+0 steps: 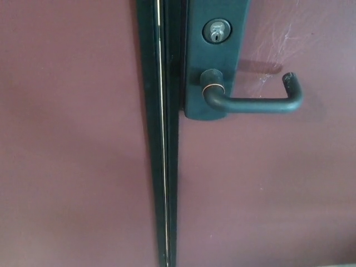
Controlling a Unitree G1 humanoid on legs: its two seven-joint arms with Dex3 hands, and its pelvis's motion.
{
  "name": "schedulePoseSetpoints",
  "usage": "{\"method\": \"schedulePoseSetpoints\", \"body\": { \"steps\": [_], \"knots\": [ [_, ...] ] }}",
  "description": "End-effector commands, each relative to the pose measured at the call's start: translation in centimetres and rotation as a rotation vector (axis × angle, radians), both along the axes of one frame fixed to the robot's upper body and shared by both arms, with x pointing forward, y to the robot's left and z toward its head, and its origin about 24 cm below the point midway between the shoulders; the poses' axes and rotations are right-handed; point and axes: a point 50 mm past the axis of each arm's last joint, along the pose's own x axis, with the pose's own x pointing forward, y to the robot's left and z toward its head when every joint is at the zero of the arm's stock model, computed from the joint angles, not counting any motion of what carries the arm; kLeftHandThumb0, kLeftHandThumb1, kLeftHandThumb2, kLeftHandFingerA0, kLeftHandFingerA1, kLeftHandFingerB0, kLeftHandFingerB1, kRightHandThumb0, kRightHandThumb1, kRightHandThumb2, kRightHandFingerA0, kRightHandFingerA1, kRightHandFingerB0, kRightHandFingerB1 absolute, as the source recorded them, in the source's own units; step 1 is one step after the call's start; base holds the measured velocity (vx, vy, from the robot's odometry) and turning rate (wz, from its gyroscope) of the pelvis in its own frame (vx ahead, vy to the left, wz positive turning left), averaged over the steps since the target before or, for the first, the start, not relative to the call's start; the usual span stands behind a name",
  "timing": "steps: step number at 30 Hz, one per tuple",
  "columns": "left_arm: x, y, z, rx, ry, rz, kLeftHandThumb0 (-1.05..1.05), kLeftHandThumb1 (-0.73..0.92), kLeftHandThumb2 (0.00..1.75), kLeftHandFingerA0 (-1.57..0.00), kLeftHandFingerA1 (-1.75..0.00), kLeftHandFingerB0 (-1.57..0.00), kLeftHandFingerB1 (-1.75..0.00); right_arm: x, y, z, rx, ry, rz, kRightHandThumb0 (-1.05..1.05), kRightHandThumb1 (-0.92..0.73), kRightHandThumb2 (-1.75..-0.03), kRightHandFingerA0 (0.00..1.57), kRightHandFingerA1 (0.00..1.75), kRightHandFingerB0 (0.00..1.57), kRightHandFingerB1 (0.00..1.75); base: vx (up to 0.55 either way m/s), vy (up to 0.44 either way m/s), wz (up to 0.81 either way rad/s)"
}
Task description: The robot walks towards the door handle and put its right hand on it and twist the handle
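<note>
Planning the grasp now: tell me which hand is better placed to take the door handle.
Right, probably. Neither hand is in view, so only the layout decides. The door handle runs from its pivot on the dark plate toward picture right, the robot's right side, with its free end farthest right. The right arm would likely reach it without crossing over.

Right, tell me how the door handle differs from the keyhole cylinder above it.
The door handle is a long dark lever running sideways with an upturned end; the keyhole cylinder is small, round and silvery. The door handle juts out from the door; the keyhole cylinder sits nearly flush. Both sit on the same dark plate.
</note>
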Motion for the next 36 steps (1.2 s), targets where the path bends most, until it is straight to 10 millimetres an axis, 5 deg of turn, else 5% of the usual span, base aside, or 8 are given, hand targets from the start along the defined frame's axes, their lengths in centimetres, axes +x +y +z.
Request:
{"method": "schedulePoseSetpoints", "body": {
  "steps": [1, 6, 11, 18, 19, 27, 36],
  "knots": [
    [-0.6, 0.1, 0.0, -0.007, 0.019, -0.009, -0.24, 0.46, 0.70, -0.75, -0.86, -0.34, -0.65, -0.4, -1.1, 0.2, 0.091, -0.045, -0.151, -0.19, -0.68, -0.60, 0.66, 0.54, 0.52, 0.45, 0.00, 0.000, 0.00],
    [-0.2, 0.3, 0.2, 0.008, 0.017, -0.029, -0.23, 0.46, 0.70, -0.73, -0.85, -0.34, -0.65, 1.0, -2.8, 1.6, 0.146, -0.214, -0.239, -0.20, -0.68, -0.60, 0.61, 0.54, 0.50, 0.45, 0.00, 0.000, 0.00],
    [0.3, 0.6, 0.4, 0.009, -0.014, -0.042, -0.24, 0.45, 0.70, -0.73, -0.85, -0.35, -0.66, 1.9, -5.3, 5.7, 0.100, -0.499, -0.179, -0.20, -0.66, -0.59, 0.56, 0.53, 0.47, 0.45, 0.00, 0.000, 0.00],
    [1.1, 0.9, 0.7, 0.013, -0.044, -0.033, -0.24, 0.45, 0.70, -0.74, -0.87, -0.34, -0.66, 4.4, -6.9, 13.5, -0.007, -0.801, -0.086, -0.21, -0.67, -0.59, 0.52, 0.52, 0.46, 0.46, 0.00, 0.000, 0.00],
    [1.2, 1.0, 0.8, 0.019, -0.037, -0.046, -0.24, 0.45, 0.70, -0.74, -0.86, -0.35, -0.66, 5.1, -7.0, 16.8, -0.029, -0.908, -0.048, -0.24, -0.66, -0.59, 0.50, 0.57, 0.45, 0.49, 0.00, 0.000, 0.00],
    [1.2, 0.9, 0.7, 0.003, -0.048, -0.047, -0.25, 0.46, 0.69, -0.73, -0.85, -0.33, -0.65, 6.6, -5.2, 27.4, -0.047, -1.253, 0.154, -0.42, -0.60, -0.59, 0.46, 0.66, 0.41, 0.54, 0.00, 0.000, 0.00],
    [0.6, 0.6, 0.5, -0.005, -0.027, -0.051, -0.23, 0.45, 0.70, -0.71, -0.84, -0.35, -0.65, 9.4, -3.1, 34.7, -0.109, -1.281, 0.472, -0.55, -0.43, -0.53, 0.57, 0.64, 0.46, 0.50, 0.00, 0.000, 0.00]
  ]
}}
